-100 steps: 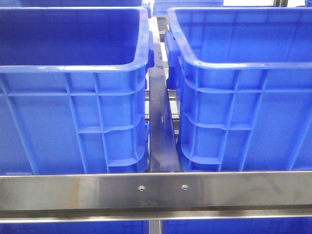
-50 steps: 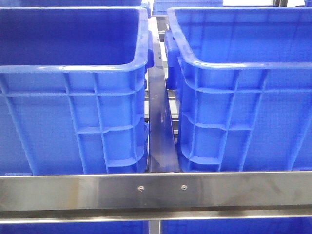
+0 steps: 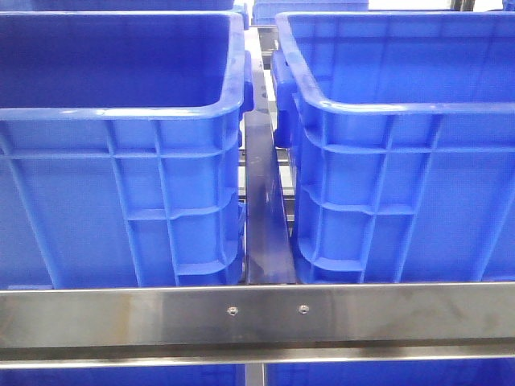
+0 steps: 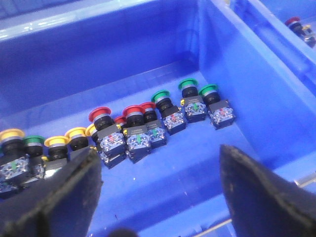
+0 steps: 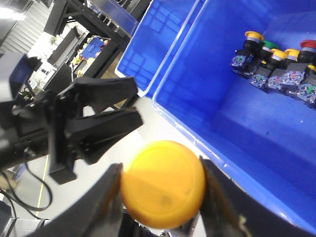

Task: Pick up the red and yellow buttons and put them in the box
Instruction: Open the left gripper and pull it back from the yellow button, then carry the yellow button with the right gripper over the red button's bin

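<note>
Two blue bins stood side by side in the front view, the left bin (image 3: 121, 153) and the right bin (image 3: 402, 153), behind a steel rail (image 3: 257, 315); neither arm showed there. The left end effector (image 4: 163, 190) hung wide open and empty over a bin floor (image 4: 187, 168), where buttons lay in a loose row: a red button (image 4: 100, 114) beside another red one (image 4: 133, 110), green buttons (image 4: 160, 95) toward the bin corner, and yellow buttons (image 4: 56, 141) at the other end. The right end effector (image 5: 163, 197) was closed on a yellow button (image 5: 163, 190), its cap facing the camera, held outside the rim of a bin (image 5: 256, 133). More buttons (image 5: 276, 69) sat clustered in that bin's far corner.
</note>
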Robot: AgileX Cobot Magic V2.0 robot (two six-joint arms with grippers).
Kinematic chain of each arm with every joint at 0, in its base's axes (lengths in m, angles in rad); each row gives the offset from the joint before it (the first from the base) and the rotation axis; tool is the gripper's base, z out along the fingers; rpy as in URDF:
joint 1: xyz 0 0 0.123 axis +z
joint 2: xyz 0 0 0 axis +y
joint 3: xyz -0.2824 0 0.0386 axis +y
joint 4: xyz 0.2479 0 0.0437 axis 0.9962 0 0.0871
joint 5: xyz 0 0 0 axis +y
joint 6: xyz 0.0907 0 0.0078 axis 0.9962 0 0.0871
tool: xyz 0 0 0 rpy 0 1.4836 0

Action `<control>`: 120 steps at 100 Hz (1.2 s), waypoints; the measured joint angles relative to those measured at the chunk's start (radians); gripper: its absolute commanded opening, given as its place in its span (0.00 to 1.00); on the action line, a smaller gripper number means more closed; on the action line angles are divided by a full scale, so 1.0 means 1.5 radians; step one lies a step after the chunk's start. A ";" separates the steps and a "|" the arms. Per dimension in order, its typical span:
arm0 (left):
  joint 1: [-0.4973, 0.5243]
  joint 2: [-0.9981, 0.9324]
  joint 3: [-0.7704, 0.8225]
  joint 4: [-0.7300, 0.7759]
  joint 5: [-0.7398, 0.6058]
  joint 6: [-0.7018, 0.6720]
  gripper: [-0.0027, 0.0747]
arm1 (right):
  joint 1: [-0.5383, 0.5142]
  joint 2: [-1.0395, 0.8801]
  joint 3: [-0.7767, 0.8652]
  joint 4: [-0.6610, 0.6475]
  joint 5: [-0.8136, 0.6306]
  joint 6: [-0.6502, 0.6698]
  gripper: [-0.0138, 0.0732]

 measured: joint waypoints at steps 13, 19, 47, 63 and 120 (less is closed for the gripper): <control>0.046 0.019 0.001 -0.011 -0.013 -0.002 0.63 | 0.000 0.000 0.000 0.000 0.000 0.000 0.27; 0.072 0.020 0.001 -0.012 -0.014 -0.003 0.63 | 0.000 0.000 0.000 0.000 0.000 0.000 0.27; 0.226 0.004 0.001 -0.081 -0.013 0.068 0.63 | 0.000 0.000 0.000 0.000 0.000 0.000 0.27; 0.291 -0.030 0.014 -0.160 -0.012 0.140 0.63 | 0.000 0.000 0.000 0.000 0.000 0.000 0.27; 0.300 -0.204 0.065 -0.325 0.059 0.323 0.53 | 0.000 0.000 0.000 0.000 -0.002 -0.006 0.27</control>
